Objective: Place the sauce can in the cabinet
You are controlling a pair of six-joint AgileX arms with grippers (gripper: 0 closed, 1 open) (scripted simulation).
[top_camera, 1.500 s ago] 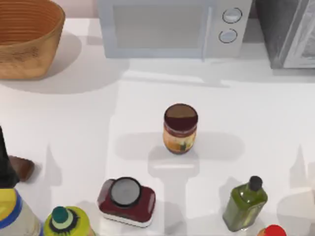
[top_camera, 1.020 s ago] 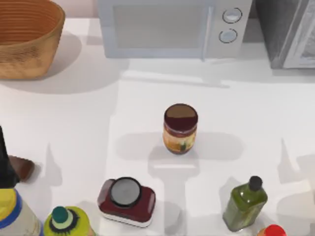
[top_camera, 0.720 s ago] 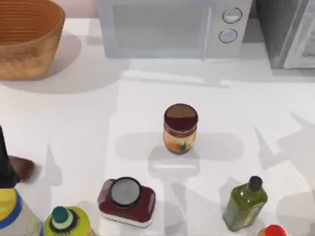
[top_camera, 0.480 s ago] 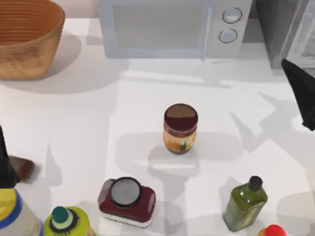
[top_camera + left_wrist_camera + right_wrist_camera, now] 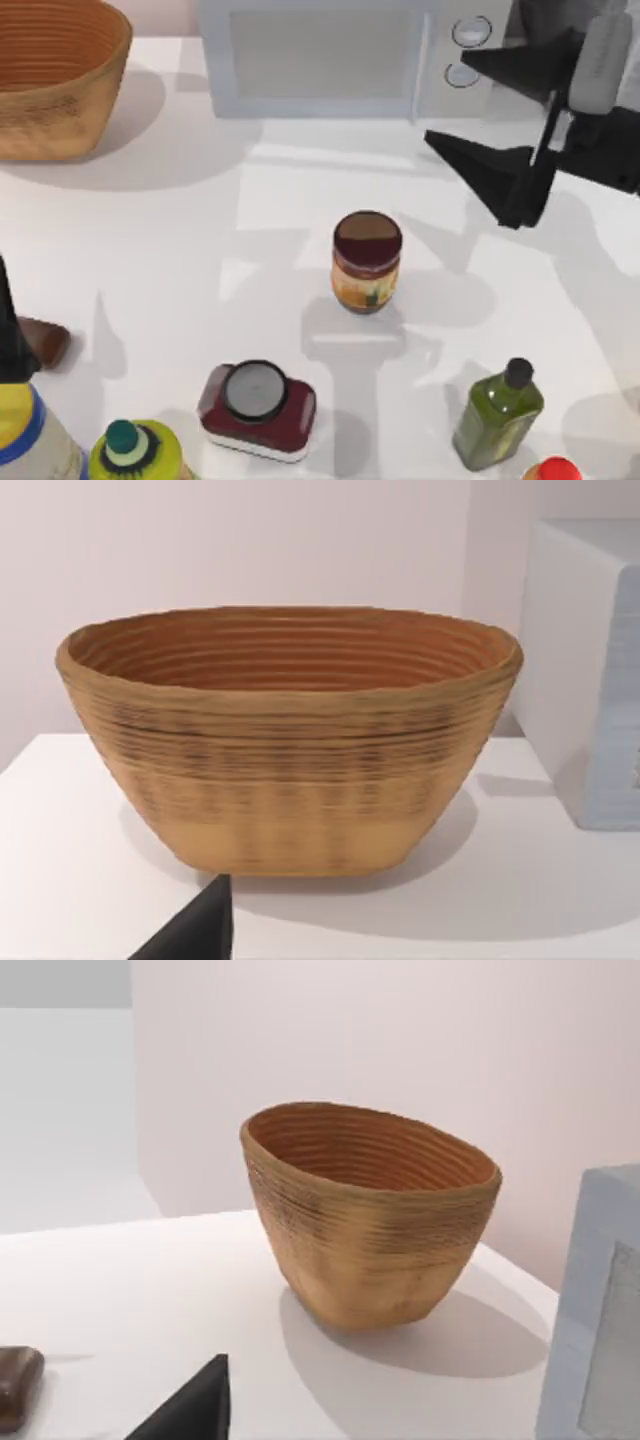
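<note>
Sauce can [image 5: 367, 262], small upright cylinder with maroon-brown top and orange-yellow label, stands free mid-table, near the maroon square jar with grey lid [image 5: 256, 410] and green glass bottle [image 5: 497, 414]; black right gripper [image 5: 470, 103], fingers spread apart, hovers before the dark grey speckled cabinet [image 5: 560, 20].

White table [image 5: 150, 230] — basket [image 5: 55, 75], microwave [image 5: 330, 55], sauce can [image 5: 366, 262], jar [image 5: 257, 410]
</note>
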